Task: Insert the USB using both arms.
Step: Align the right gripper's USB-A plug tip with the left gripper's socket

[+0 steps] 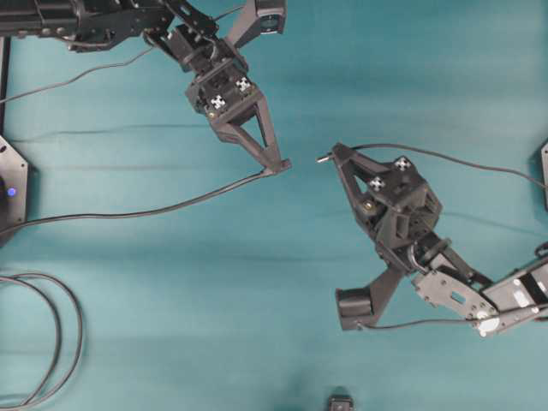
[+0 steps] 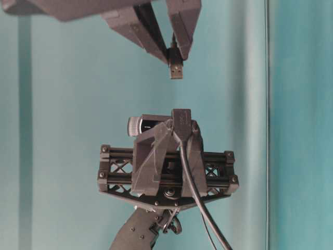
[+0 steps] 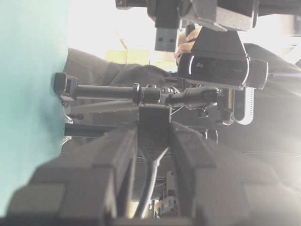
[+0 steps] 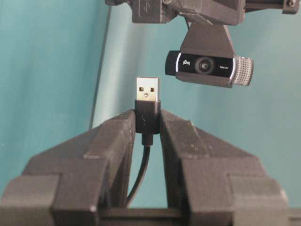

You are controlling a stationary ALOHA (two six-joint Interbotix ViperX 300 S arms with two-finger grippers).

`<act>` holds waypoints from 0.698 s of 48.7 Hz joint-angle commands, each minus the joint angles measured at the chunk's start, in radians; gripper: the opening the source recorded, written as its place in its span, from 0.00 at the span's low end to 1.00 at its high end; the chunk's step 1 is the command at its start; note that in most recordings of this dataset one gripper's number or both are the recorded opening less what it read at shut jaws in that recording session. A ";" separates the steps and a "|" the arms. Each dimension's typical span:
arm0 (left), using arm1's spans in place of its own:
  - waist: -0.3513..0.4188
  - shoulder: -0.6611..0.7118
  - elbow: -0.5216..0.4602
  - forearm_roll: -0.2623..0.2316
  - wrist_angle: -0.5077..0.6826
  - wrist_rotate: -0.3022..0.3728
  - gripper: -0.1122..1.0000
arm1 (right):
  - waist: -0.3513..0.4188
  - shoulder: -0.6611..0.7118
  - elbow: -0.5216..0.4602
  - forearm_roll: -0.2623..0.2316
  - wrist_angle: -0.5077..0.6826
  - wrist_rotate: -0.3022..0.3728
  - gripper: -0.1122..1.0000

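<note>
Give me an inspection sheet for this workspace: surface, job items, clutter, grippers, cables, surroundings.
Surface: teal table cloth, faint creases.
Job's things: silver-tipped USB plug and all-dark boxy socket face each other, a gap between them, unmated.
Clutter: small dark object at the near edge, unclear.
Grippers: left gripper clamps the socket; right gripper clamps the plug.
Cables: thin dark leads trail from both connectors; looped dark coil at the left.
Surroundings: black base plate at the left edge.

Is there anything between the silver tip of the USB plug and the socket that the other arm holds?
Nothing: in the overhead view only bare teal table shows between the USB plug and the socket.
</note>
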 commanded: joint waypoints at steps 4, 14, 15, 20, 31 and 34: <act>-0.012 -0.014 -0.018 -0.005 0.003 -0.012 0.36 | -0.008 -0.011 -0.023 -0.003 -0.014 0.002 0.27; -0.012 -0.014 -0.018 -0.005 0.003 -0.011 0.36 | -0.012 -0.008 -0.031 -0.003 -0.029 0.002 0.27; -0.012 -0.014 -0.018 -0.003 0.003 -0.009 0.36 | -0.012 -0.006 -0.032 -0.003 -0.031 0.002 0.26; -0.014 -0.014 -0.018 -0.005 0.003 -0.006 0.36 | -0.015 0.005 -0.044 -0.003 -0.035 0.000 0.26; -0.014 -0.011 -0.018 -0.005 0.003 -0.005 0.36 | -0.017 0.035 -0.077 -0.003 -0.037 0.002 0.27; -0.014 -0.012 -0.018 -0.005 0.003 -0.003 0.36 | -0.020 0.040 -0.084 -0.003 -0.038 0.002 0.26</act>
